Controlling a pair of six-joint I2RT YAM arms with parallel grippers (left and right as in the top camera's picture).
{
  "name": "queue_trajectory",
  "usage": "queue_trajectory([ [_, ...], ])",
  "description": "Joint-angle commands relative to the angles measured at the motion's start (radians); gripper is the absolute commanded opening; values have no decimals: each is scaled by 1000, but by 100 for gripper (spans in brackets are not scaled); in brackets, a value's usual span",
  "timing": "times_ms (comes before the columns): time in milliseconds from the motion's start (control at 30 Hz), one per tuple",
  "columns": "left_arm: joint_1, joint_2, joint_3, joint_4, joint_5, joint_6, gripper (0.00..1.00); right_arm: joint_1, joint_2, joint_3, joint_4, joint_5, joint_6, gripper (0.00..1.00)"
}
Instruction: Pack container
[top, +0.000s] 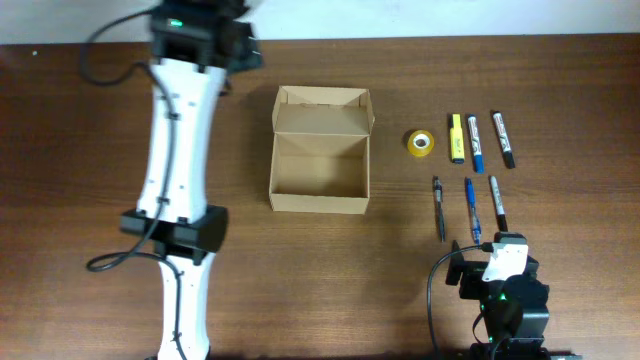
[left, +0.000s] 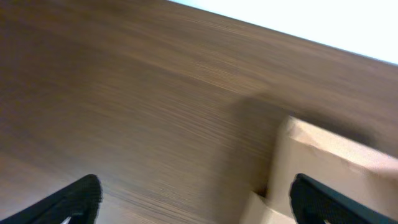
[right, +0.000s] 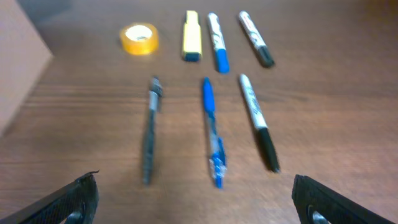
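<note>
The container (top: 318, 200) is a tan cardboard box standing open at the table's middle, its flap lid tipped up at the far side, and nothing shows inside. My left gripper (left: 196, 196) is open and empty over bare table just left of the box's corner (left: 329, 155); in the overhead view it is at the far edge (top: 243, 50). My right gripper (right: 194, 193) is open and empty, just in front of a dark pen (right: 150, 127), a blue pen (right: 211, 130) and a black-tipped marker (right: 258, 130). In the overhead view it is at the front right (top: 490, 252).
Right of the box lie a yellow tape roll (top: 420, 142), a yellow highlighter (top: 456, 137), a blue marker (top: 475, 143) and a black marker (top: 503, 138), with the three pens (top: 472, 208) in a row nearer me. The left arm (top: 180, 180) stretches along the table's left side.
</note>
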Motion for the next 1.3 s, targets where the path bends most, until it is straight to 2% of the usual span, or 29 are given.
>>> queue_trajectory([
  [0,108,-38,-11,-3,-23,16,100,-8,-6,-1,72,-137,5,99],
  [133,201,-37,-33,-1,-21,16,100,-8,13,69,122,-165,13,99],
  [267,257,-37,-33,-1,-21,16,100,-8,125,200,122,-166,70,99],
  [433,301,-37,-33,-1,-21,16,100,-8,499,501,69,-210,79,99],
  [600,304,-37,-33,-1,-21,16,100,-8,945,911,-129,-293,68,99],
  [733,304,-37,-33,-1,-21,16,100,-8,1234,1216,-276,-525,80,99],
  [800,304,-37,-33,-1,-21,16,100,-8,1352,1324,-280,-630,80,99],
  [867,304,-37,-33,-1,-21,16,100,-6,1457,1418,-291,-651,85,99],
  [1000,304,-37,-33,-1,-21,16,100,8,1655,1590,-390,-579,182,99],
  [1133,304,-37,-33,-1,-21,16,100,61,1816,1715,-494,-435,181,99],
  [1267,304,-37,-33,-1,-21,16,100,121,1892,1739,-534,-288,139,99],
])
